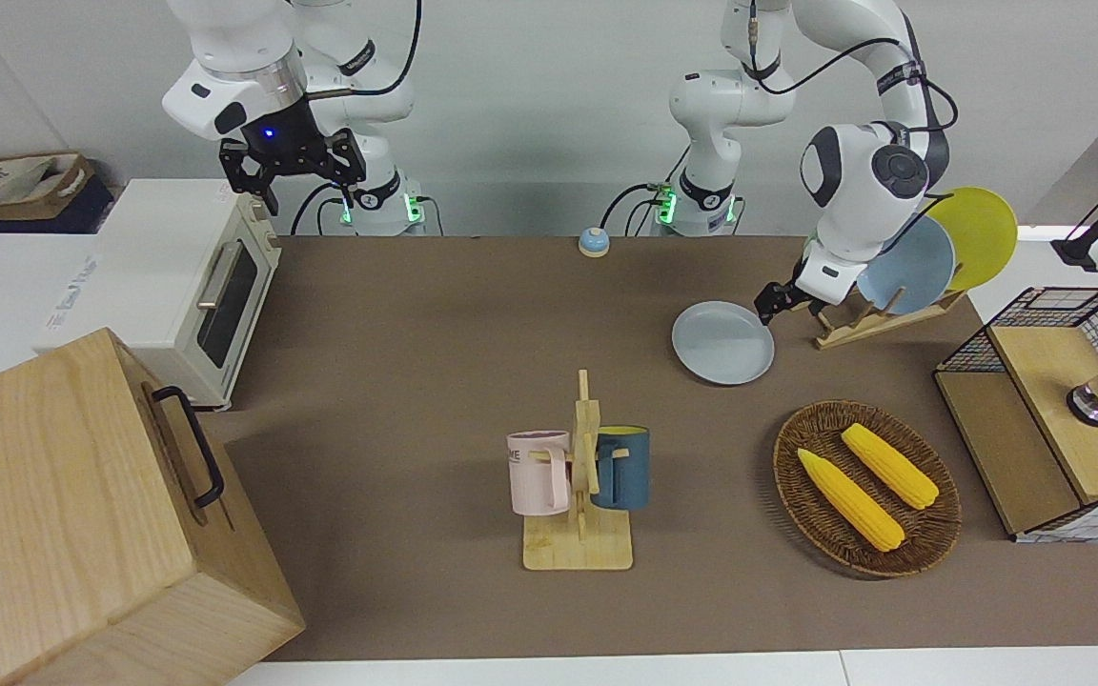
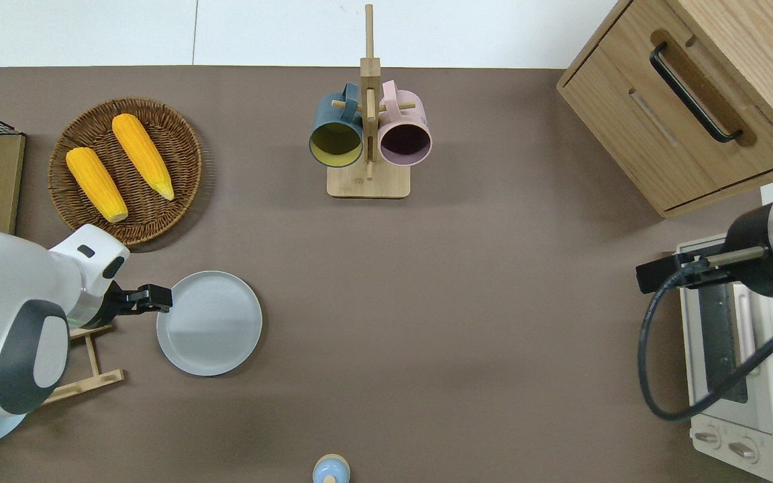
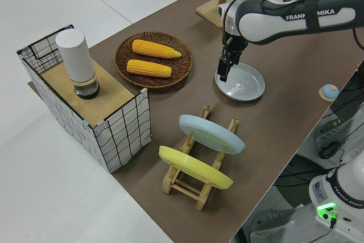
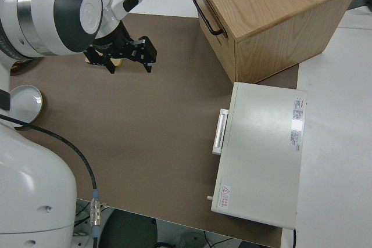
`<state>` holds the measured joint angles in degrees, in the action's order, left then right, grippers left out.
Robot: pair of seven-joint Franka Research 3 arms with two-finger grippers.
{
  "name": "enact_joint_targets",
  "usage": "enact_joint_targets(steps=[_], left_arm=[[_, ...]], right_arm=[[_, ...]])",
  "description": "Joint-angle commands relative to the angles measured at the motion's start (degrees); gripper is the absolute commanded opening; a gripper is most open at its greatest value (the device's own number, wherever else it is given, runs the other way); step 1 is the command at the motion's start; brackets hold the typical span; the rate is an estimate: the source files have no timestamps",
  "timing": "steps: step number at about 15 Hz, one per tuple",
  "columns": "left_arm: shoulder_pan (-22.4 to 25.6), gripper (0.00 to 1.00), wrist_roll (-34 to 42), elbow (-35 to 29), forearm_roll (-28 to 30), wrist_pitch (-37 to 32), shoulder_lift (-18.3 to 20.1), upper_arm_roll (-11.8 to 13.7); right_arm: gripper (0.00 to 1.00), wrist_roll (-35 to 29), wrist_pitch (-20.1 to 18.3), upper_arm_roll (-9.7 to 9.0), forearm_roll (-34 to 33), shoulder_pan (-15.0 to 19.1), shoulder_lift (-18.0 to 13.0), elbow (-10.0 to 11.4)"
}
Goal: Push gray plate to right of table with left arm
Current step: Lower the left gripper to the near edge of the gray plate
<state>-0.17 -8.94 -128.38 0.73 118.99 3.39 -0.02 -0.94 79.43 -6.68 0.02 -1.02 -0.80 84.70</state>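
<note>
The gray plate (image 1: 722, 343) lies flat on the brown table (image 1: 416, 314), toward the left arm's end; it also shows in the overhead view (image 2: 209, 323) and the left side view (image 3: 242, 82). My left gripper (image 2: 158, 298) is down low with its fingers open and pointing down. It is empty and sits right at the plate's rim on the side toward the left arm's end (image 1: 766, 310) (image 3: 222, 72). I cannot tell whether it touches the rim. My right arm is parked, its gripper (image 1: 292, 167) open.
A wooden rack holds a bluer plate (image 1: 906, 267) and a yellow plate (image 1: 978, 233) beside the left gripper. A wicker basket (image 1: 930, 534) of two corn cobs, a mug stand (image 1: 579, 548), a small bell (image 1: 593, 242), a toaster oven (image 1: 196, 286) and a wooden drawer box (image 1: 82, 514) also stand here.
</note>
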Motion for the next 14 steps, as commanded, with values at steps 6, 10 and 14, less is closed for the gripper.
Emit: enact_joint_targets(steps=[6,10,14], left_arm=[[1.0,0.66,1.6,-13.9,-0.8,14.3,2.4,0.4],[1.0,0.0,1.4,-13.9,-0.8,14.1,2.2,0.4],[0.9,0.0,1.4,-13.9,-0.8,15.3,0.5,0.4]], right_arm=[[0.983,-0.7,-0.8,-0.79,0.2,1.1,-0.2,-0.5],[0.983,-0.7,-0.8,-0.87,0.2,1.1,-0.2,-0.5],[0.983,-0.7,-0.8,-0.87,0.2,1.1,-0.2,-0.5]])
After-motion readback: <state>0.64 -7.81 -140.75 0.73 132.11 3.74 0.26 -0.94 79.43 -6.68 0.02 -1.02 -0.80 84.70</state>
